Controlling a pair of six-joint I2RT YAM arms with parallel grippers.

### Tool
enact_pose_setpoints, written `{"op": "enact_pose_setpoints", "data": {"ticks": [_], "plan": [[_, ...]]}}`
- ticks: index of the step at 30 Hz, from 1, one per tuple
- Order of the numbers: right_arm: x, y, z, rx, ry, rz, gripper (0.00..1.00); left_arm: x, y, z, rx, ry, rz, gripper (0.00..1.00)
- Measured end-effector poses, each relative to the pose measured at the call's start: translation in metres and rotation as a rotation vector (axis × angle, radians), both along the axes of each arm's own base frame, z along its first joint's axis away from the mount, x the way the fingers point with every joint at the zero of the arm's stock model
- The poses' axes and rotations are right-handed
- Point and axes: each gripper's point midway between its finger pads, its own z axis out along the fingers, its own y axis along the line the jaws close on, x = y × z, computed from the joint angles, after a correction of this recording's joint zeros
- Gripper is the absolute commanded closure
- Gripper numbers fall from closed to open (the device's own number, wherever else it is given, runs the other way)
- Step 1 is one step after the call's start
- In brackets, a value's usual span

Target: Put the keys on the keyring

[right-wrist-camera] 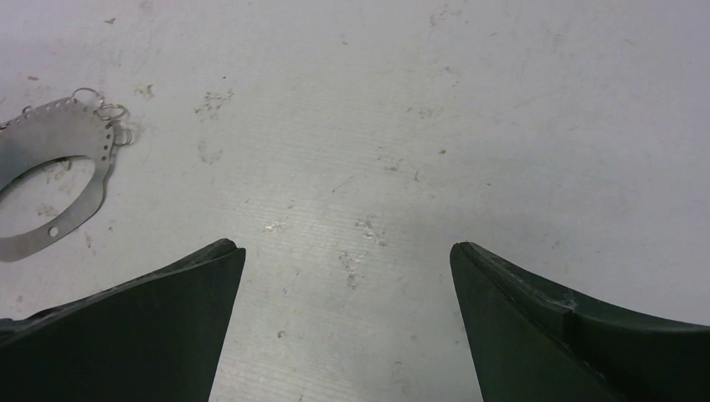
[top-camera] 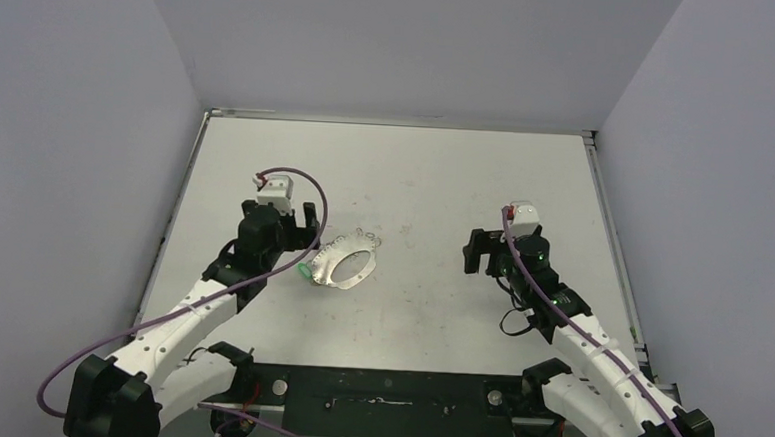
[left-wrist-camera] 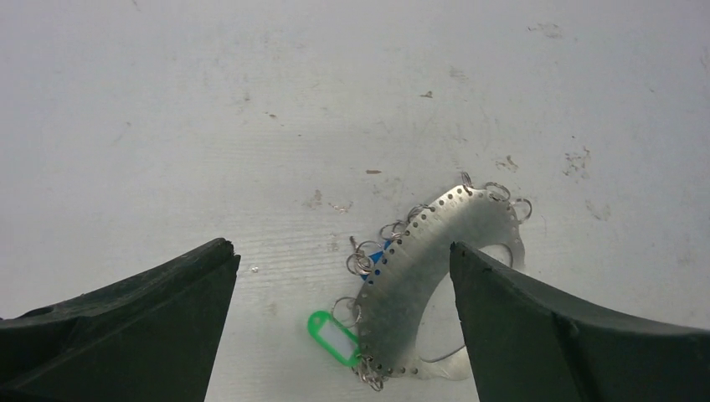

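The keyring is a flat silvery perforated hoop lying on the table, with small wire rings along its rim. A green key head hangs at its near-left rim. A blue head peeks out from under its left edge. A second green key is not visible. My left gripper is open and empty above the hoop's left rim, and its right finger hides part of the hoop. In the top view the hoop lies just right of the left gripper. My right gripper is open and empty over bare table, with the hoop far to its left.
The grey table is scuffed and enclosed by grey walls on three sides, with raised edges at left and right. The right gripper is about a hoop's width to the right of the keyring.
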Motion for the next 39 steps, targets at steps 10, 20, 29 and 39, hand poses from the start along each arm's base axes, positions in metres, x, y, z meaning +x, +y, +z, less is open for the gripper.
{"op": "enact_pose_setpoints", "data": {"ticks": [10, 20, 29, 39], "plan": [[0.019, -0.053, 0.007, -0.165, -0.104, -0.250, 0.00, -0.017, 0.058, -0.008, 0.172, -0.060, 0.193, 0.03], [0.015, -0.097, -0.055, -0.372, -0.052, -0.398, 0.00, -0.035, 0.104, -0.086, 0.355, 0.048, 0.223, 0.03], [0.034, -0.122, -0.073, -0.383, -0.046, -0.501, 0.00, -0.012, 0.132, -0.100, 0.314, 0.068, 0.275, 0.04], [0.056, -0.148, -0.064, -0.346, -0.132, -0.608, 0.00, 0.020, 0.143, -0.098, 0.341, -0.034, 0.270, 0.03]]}}
